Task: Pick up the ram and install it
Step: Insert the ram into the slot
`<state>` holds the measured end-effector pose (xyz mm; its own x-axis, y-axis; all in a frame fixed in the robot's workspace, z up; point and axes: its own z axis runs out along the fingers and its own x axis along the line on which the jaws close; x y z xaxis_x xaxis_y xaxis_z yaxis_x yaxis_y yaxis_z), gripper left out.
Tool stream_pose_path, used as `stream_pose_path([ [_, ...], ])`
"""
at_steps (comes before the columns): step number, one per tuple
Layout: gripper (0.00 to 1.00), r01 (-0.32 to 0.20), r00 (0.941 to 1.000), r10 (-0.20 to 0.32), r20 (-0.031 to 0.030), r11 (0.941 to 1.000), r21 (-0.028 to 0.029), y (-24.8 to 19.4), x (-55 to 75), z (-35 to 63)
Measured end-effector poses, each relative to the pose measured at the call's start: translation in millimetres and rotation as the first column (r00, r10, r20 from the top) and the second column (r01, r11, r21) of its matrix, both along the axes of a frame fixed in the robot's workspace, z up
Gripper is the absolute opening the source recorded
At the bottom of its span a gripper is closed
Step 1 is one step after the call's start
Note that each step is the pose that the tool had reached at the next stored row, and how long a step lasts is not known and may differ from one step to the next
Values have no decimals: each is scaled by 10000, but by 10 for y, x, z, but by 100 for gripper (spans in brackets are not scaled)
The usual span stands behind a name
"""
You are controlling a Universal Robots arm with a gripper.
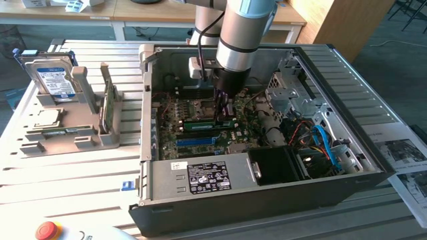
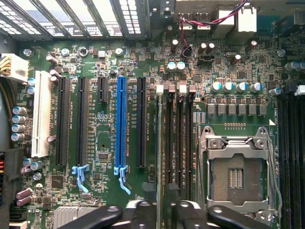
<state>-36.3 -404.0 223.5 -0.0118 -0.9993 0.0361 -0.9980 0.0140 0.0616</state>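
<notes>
Bench (image 1: 80, 170): a pale slatted metal surface that carries everything.
Far left of the exterior view: a grey holder (image 1: 40, 142) with a blue-labelled hard drive (image 1: 52, 80) standing upright. A green expansion card (image 1: 107, 107) stands on edge just to its right.
Centre: an open computer case (image 1: 267, 205) lies on its side with its motherboard (image 1: 170, 132) facing up.
Arm (image 1: 243, 30): it reaches down from above into the case.
End effector (image 1: 223, 111): the fingers are drawn in to a narrow gap and are releasing the top edge of the ram.
Ram (image 1: 200, 120): a long green stick on edge, directly under the end effector and over the motherboard. I cannot tell whether it is seated.
Wrist view: dark fingers (image 2: 143, 212) sit above the black memory slots (image 2: 177, 143). These lie between a blue expansion slot (image 2: 121, 124) and an empty CPU socket (image 2: 237, 179).
Right: blue cables (image 1: 323, 142) lie inside the case, and printed sheets (image 1: 407, 150) lie on the bench beside it.
</notes>
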Motion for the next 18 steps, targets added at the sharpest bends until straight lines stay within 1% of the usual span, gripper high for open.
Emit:
stream_pose_path([
  [1, 18, 0, 10000, 0, 0, 10000, 1, 0, 0, 0],
  [2, 25, 0, 10000, 0, 0, 10000, 0, 0, 0, 0],
  [18, 25, 0, 10000, 0, 0, 10000, 0, 0, 0, 1],
])
